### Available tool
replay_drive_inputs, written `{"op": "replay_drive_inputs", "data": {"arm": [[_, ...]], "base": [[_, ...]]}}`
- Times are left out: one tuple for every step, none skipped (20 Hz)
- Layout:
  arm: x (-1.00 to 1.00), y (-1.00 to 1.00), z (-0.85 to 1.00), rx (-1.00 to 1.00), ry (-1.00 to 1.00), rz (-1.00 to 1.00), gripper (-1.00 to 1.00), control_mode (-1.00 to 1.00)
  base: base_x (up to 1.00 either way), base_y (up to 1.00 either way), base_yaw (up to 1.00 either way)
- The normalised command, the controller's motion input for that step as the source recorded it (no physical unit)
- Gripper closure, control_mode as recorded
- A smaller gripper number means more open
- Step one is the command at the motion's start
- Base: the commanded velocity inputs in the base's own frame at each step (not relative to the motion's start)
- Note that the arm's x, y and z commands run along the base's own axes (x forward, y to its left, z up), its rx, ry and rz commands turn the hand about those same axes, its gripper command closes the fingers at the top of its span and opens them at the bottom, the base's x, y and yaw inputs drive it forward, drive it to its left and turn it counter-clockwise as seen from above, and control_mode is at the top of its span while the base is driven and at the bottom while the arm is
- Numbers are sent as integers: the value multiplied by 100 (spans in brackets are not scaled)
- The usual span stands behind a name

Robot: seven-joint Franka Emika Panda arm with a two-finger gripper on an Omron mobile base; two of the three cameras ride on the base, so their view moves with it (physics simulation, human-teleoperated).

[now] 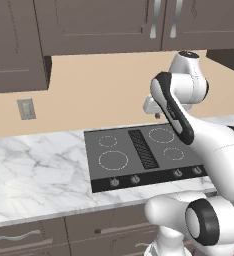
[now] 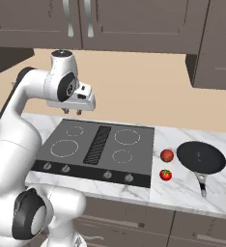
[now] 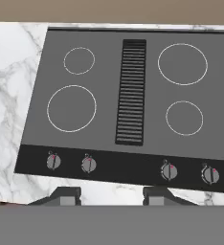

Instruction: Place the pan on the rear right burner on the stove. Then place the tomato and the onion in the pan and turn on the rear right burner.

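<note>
The black pan (image 2: 201,157) lies on the marble counter right of the stove (image 2: 140,153), handle toward the front edge. Between pan and stove sit the dull red onion (image 2: 167,155) and, nearer the front, the green-topped tomato (image 2: 165,175). The rear right burner (image 2: 127,137) (image 1: 162,134) (image 3: 182,64) is bare. My gripper (image 2: 72,112) (image 1: 157,115) hangs high over the stove's front middle, pointing down. In the hand view my gripper (image 3: 111,196) is open, nothing between its fingertips (image 3: 66,195). It looks straight down on the stove (image 3: 109,72).
Four knobs line the stove's front strip, the two right ones (image 3: 169,171) (image 3: 210,174) below the right rings. A black vent grille (image 3: 131,91) splits the cooktop. Marble counter (image 1: 34,170) stretches left; wall cabinets (image 2: 134,24) hang overhead; an outlet (image 1: 26,109) is on the wall.
</note>
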Motion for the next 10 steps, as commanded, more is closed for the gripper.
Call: {"op": "replay_drive_inputs", "data": {"arm": [[0,0,0,0,-1,0,-100,-100],[0,0,0,0,-4,0,-100,-100],[0,-1,0,0,-4,0,-100,-100],[-4,-6,0,0,-4,0,-100,-100],[-4,-6,0,0,-3,0,-100,-100],[-6,-9,0,0,-2,0,-100,-100],[-6,-9,0,0,-2,0,-100,-100],[-5,-11,-1,0,-2,0,-100,-100],[-8,-12,-1,0,-2,0,-100,-100],[-6,-16,-6,0,-1,0,-100,-100]], "base": [[0,0,0],[0,0,0],[0,0,0],[0,0,0],[0,0,0],[0,0,0],[0,0,0],[0,0,0],[0,0,0],[0,0,0]]}}
